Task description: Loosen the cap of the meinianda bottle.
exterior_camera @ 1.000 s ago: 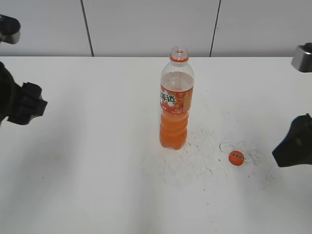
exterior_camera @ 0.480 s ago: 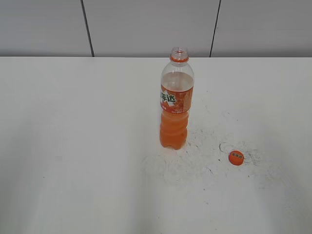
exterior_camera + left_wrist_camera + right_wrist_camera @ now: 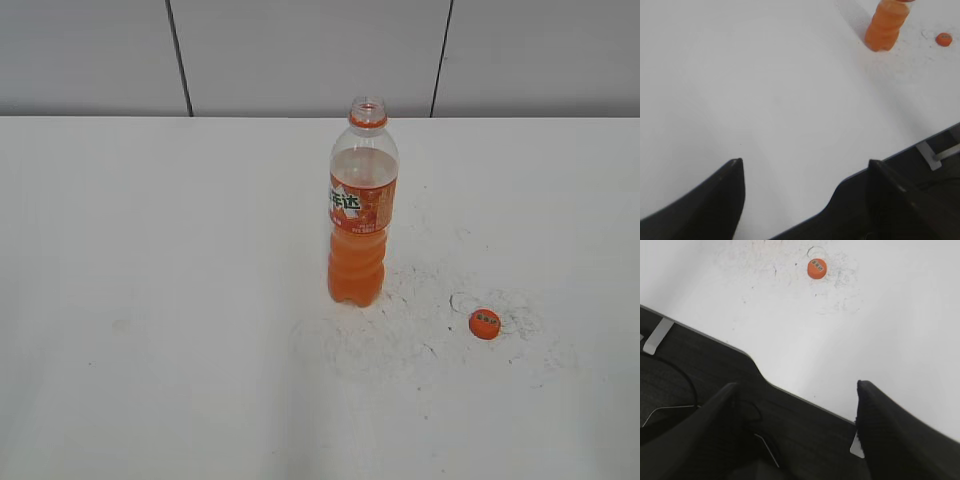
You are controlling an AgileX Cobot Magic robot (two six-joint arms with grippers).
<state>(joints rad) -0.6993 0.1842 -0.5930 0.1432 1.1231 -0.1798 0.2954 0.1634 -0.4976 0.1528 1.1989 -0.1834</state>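
The meinianda bottle (image 3: 362, 205) stands upright at the table's middle with its neck open and no cap on it. Its lower part shows at the top of the left wrist view (image 3: 886, 27). The orange cap (image 3: 485, 323) lies flat on the table to the bottle's right; it also shows in the right wrist view (image 3: 816, 268) and the left wrist view (image 3: 943, 39). My left gripper (image 3: 805, 167) is open and empty over the table's near left part. My right gripper (image 3: 797, 385) is open and empty over the table's front edge. Neither gripper shows in the exterior view.
The white table (image 3: 160, 300) has dark scuff marks around the bottle and cap (image 3: 420, 310). A grey panelled wall (image 3: 300, 55) runs behind it. The table's front edge (image 3: 790, 392) borders a dark area with cables and brackets.
One second ago both arms showed at the left and right edges of the exterior view; they have since withdrawn out of it. The bottle and cap have not moved.
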